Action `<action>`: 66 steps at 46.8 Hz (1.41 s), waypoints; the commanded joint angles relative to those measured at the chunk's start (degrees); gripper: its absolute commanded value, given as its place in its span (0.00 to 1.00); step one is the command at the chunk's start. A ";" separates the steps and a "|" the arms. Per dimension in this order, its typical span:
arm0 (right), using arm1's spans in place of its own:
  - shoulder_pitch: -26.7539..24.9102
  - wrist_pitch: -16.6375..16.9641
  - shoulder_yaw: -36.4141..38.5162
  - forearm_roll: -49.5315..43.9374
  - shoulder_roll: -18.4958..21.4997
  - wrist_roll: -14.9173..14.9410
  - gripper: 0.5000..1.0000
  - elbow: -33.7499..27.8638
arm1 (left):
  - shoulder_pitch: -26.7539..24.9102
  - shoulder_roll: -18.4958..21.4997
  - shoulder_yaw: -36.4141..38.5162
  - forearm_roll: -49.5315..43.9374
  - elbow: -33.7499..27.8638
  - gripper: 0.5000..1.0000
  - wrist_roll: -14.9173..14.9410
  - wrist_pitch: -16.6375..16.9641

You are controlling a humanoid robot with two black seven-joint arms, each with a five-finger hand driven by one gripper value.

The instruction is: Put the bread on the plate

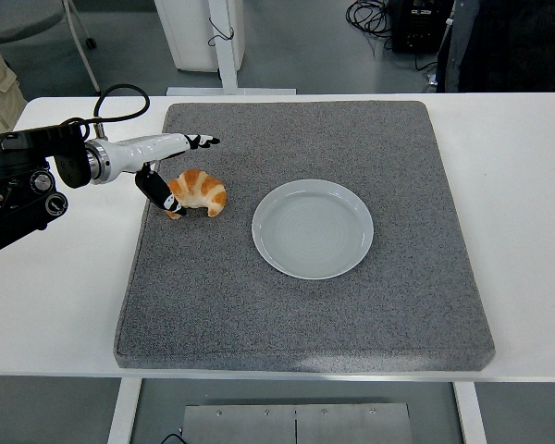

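A golden croissant (200,191) lies on the left part of the grey mat (305,305). To its right sits a round white plate (313,228) with nothing on it. My left hand (171,166) comes in from the left edge, low over the mat. Its fingers (201,141) stretch out flat just behind the croissant, and its thumb (159,194) reaches down at the croissant's left end, touching or nearly so. The hand is open around the bread, not closed on it. My right arm is out of view.
The grey mat covers most of the white table (55,296). A dark, cloth-like object stands at the top right behind the table. Cables (370,14) lie on the floor beyond. A white post (224,42) rises behind the table's far edge.
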 commanded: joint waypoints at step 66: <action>0.00 -0.08 0.00 0.00 0.00 0.00 1.00 0.00 | 1.66 -6.96 6.85 2.99 11.48 0.00 -6.00 11.87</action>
